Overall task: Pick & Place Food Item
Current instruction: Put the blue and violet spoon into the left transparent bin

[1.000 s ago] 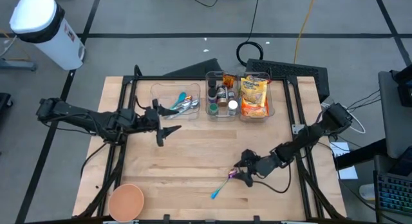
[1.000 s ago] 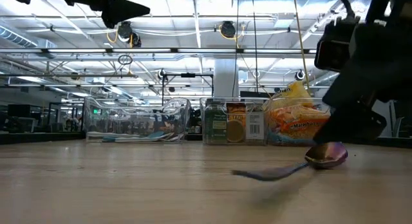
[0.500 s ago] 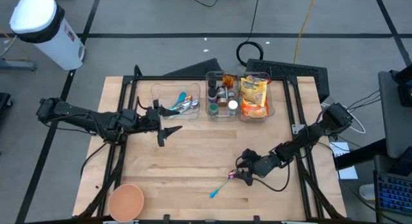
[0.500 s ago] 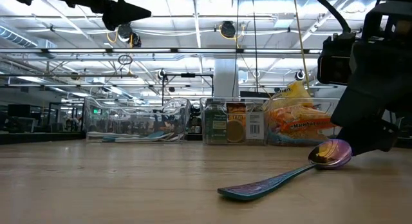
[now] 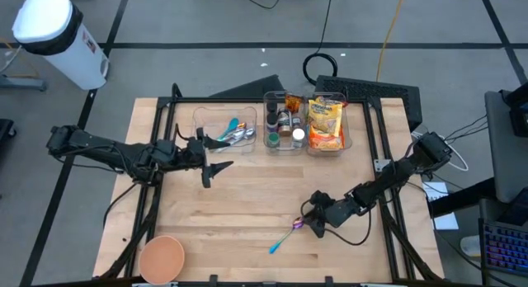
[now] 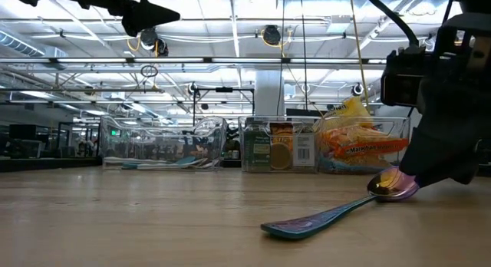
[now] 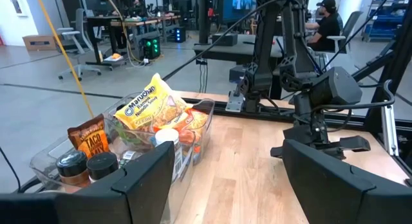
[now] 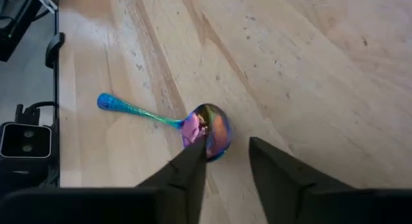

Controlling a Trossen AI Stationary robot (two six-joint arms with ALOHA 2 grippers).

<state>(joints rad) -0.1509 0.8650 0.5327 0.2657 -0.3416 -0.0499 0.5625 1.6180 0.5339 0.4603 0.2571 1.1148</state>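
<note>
Readable print: "Maruchan" on yellow noodle packet (image 7: pixel 154 108), "TACO" on brown sachet (image 7: pixel 89 138), in separate clear bins (image 5: pixel 328 144) at worktop (image 5: pixel 247 204) far edge. Dark-lidded jars (image 7: pixel 87 167) beside them. Third clear bin (image 5: pixel 223 132) holds utensils. Orange bowl (image 5: pixel 161 258) at near left corner.

My right pincer (image 8: pixel 226 147) low on worktop, fingers straddling bowl of iridescent spoon (image 8: pixel 205 130), one tip touching rim; grip not confirmed, cannot tell. Spoon handle lies flat, pointing away.

My left pincer (image 5: pixel 216 168) released, jaws wide, hovering near utensil bin.
</note>
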